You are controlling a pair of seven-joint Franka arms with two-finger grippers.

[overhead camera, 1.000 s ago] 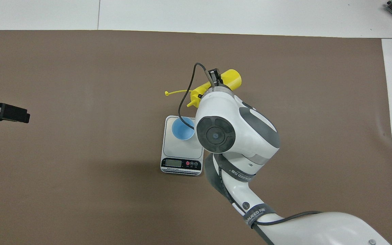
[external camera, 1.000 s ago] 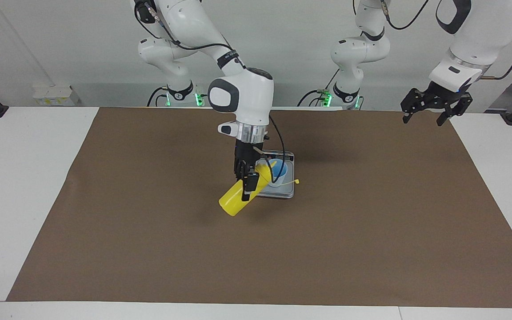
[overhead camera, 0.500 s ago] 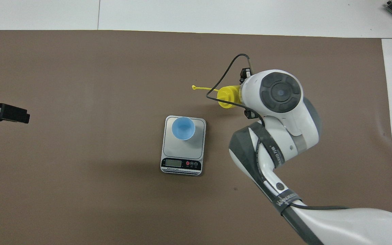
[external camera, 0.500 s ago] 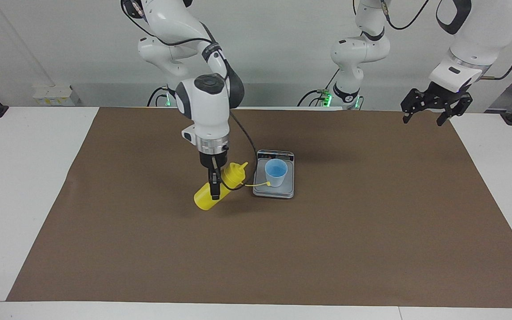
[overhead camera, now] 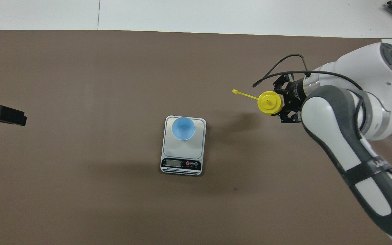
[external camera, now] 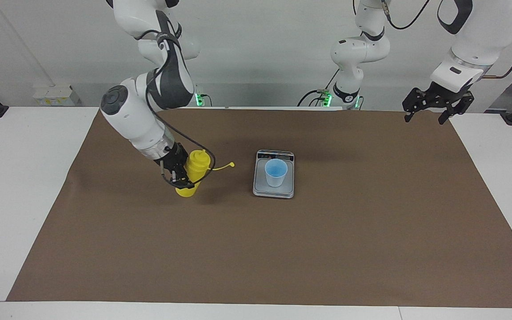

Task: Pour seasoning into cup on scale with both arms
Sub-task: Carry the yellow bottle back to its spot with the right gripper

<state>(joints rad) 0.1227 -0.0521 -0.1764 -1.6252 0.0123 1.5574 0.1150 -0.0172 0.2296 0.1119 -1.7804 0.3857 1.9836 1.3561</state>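
The yellow seasoning bottle (external camera: 197,164) is held almost upright toward the right arm's end of the table, beside the scale and apart from it, with its tethered cap (external camera: 232,165) hanging out toward the scale. Its base is in the air, well above the brown mat. My right gripper (external camera: 184,176) is shut on the bottle's body. From overhead I see the bottle's top (overhead camera: 270,102) and the right gripper (overhead camera: 284,102) beside it. The light blue cup (external camera: 276,172) (overhead camera: 183,128) stands upright on the silver scale (external camera: 274,191) (overhead camera: 181,151). My left gripper (external camera: 434,113) (overhead camera: 2,114) waits open in the air over the mat's corner.
A brown mat (external camera: 327,249) covers most of the white table (external camera: 25,178). The scale's dark display strip (overhead camera: 181,164) faces the robots. A black cable loops from the right wrist past the bottle (external camera: 194,149).
The right arm has carried the bottle away from over the cup toward its own end of the table and turned it from tilted to nearly upright. The left arm has not moved.
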